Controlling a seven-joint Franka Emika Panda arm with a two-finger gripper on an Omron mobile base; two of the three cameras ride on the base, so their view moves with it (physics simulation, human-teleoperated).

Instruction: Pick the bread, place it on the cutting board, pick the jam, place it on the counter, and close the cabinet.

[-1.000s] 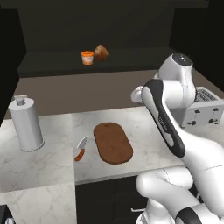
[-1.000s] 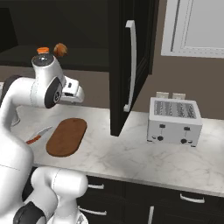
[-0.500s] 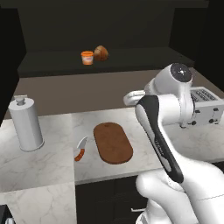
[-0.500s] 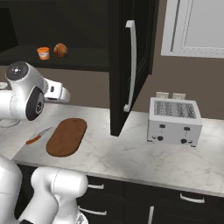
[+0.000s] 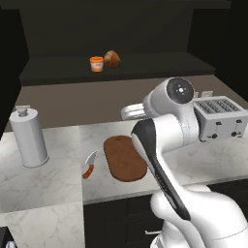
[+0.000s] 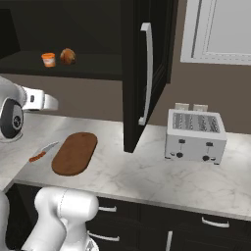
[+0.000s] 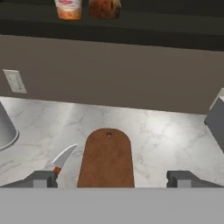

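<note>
Toaster [image 6: 195, 135], knife [image 5: 89, 165], perhaps a steel canister [image 5: 28, 138]

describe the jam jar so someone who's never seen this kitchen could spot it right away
Look up into the open black wall cabinet above the white marble counter. On its dark shelf two small things sit side by side: the tiny orange jam jar and a round golden-brown bread roll. The jar is the brighter orange, straight-sided one with a pale label.

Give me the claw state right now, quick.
Claw: open and empty, fingertips spread wide above the cutting board.
</note>
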